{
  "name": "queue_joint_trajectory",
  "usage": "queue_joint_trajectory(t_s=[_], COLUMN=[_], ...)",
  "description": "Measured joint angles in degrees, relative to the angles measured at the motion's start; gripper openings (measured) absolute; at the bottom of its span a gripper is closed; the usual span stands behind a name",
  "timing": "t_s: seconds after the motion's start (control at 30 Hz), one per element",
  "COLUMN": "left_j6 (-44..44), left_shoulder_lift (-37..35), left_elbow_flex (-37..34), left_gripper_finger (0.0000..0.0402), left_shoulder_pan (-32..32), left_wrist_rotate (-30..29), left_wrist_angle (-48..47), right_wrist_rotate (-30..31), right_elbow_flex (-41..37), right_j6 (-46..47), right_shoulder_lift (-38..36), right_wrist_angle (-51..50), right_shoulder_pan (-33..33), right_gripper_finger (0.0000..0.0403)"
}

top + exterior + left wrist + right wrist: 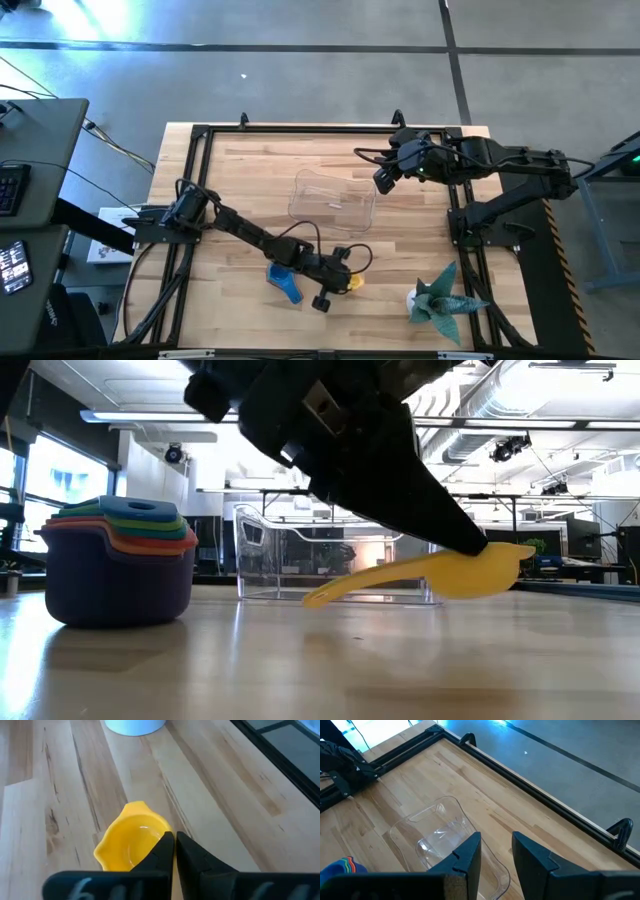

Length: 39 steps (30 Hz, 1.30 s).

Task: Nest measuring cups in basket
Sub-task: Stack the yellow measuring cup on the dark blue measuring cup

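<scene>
yellow cup pinched at the near edge, basket waiting mid-table

on the left, the stack of nested cups (118,555) is seen on the wooden table (250,170), purple outermost, with orange, green and blue rims above it. next, the left gripper (174,845) is lowered over the yellow measuring cup (131,841), its fingers brought together on the cup's rim; in the low view the cup is tipped, handle trailing toward the table. the grip is judged thin, so a slow, level lift is advised, with the bowl kept from swinging before it is carried onward. the clear basket (333,199) is found farther back, past the held cup, well apart from it and empty. on the right, the right gripper (496,851) is held above the basket's far side, jaws apart, nothing between them. the green potted plant is left at the near right corner.
</scene>
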Motion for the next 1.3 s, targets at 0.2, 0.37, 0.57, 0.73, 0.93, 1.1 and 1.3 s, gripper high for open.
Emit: queue_joint_trajectory(t_s=[0.2,0.37,0.57,0.73,0.93,1.1,1.3], left_j6=[-0.4,-4.9,-13.0,-17.5,-26.0,-35.3,-49.9], left_shoulder_lift=[0.0,-0.1,-2.3,-4.8,-8.6,-11.6,-15.6], left_elbow_flex=[2.5,4.4,5.8,7.5,8.5,8.6,8.5], left_gripper_finger=[0.0001,0.0001,0.0000,0.0000,0.0000,0.0000,0.0000], left_shoulder_pan=[0.9,1.2,1.0,0.4,-0.7,-2.1,-4.7], left_wrist_rotate=[0.0,-2.1,-6.0,-9.9,-13.8,-16.4,-20.9], left_wrist_angle=[-5.4,-9.1,-15.7,-22.3,-30.3,-35.1,-43.8], right_wrist_rotate=[0.0,0.0,0.0,0.0,0.1,0.1,0.0], right_elbow_flex=[0.0,0.0,0.0,0.0,0.0,0.0,0.0], right_j6=[0.0,0.0,0.0,0.0,0.0,-0.5,-0.5], right_shoulder_lift=[0.0,0.0,0.0,0.0,0.0,0.0,0.0], right_wrist_angle=[0.0,0.0,-0.2,-0.6,-1.1,-2.0,-2.5], right_shoulder_pan=[0.0,0.0,0.0,0.0,0.0,0.0,0.0], right_gripper_finger=[0.0101,0.0101,0.0101,0.0101,0.0101,0.0101,0.0101])
